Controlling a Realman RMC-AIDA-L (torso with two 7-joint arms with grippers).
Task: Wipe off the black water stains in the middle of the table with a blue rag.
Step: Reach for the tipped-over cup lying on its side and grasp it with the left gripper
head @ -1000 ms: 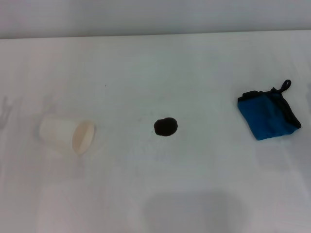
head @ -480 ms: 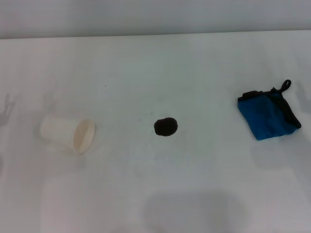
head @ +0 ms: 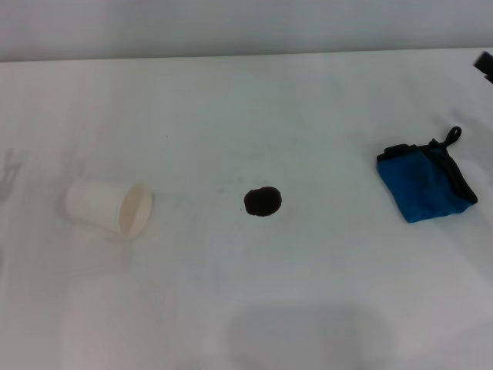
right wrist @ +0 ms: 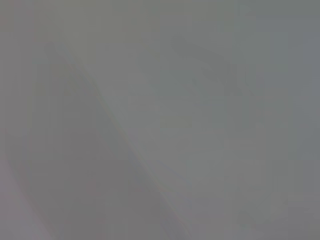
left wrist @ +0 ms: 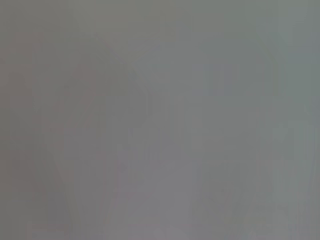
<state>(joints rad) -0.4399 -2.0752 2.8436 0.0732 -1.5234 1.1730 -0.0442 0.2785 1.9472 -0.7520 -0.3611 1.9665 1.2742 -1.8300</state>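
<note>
With the black water stains (head: 263, 202) mid-worktop (head: 308, 108) and the blue rag (head: 424, 183) untouched to the right, the right gripper (head: 485, 63), jaws' state indiscernible at the frame edge, should descend on the rag's centre.

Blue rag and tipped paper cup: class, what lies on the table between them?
In the head view, only the black stain lies between the blue rag and paper cup.
</note>
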